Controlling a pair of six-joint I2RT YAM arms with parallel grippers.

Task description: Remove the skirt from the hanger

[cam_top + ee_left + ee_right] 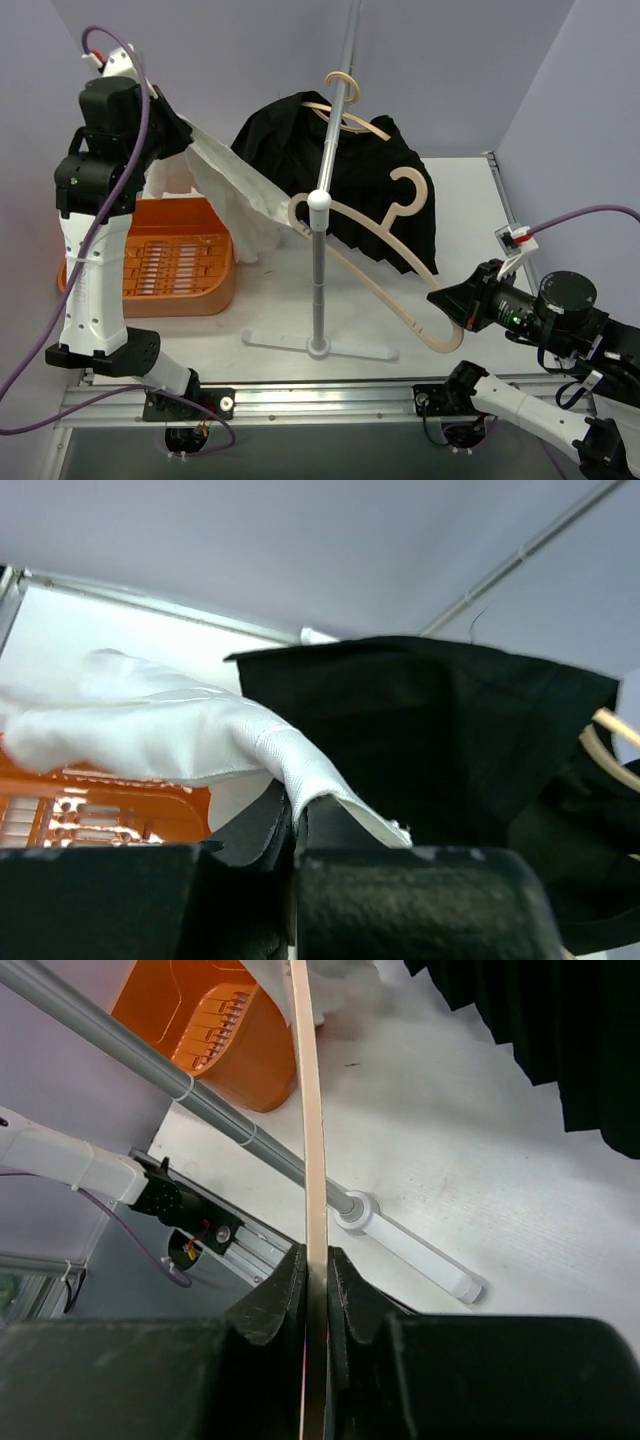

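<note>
Above the tabletop (462, 200), the skirt (228, 178) is stretched from ten o'clock, pinched in the left gripper (298, 820), to the hanger (385, 290) clamped by the right gripper (316, 1265) at four. If snagged there, the stand (318, 290) could be toppled.

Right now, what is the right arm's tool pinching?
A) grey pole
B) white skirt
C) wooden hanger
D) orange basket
C: the right tool is shut on the hanger, on its thin wooden arm; the left tool grips the skirt.
</note>
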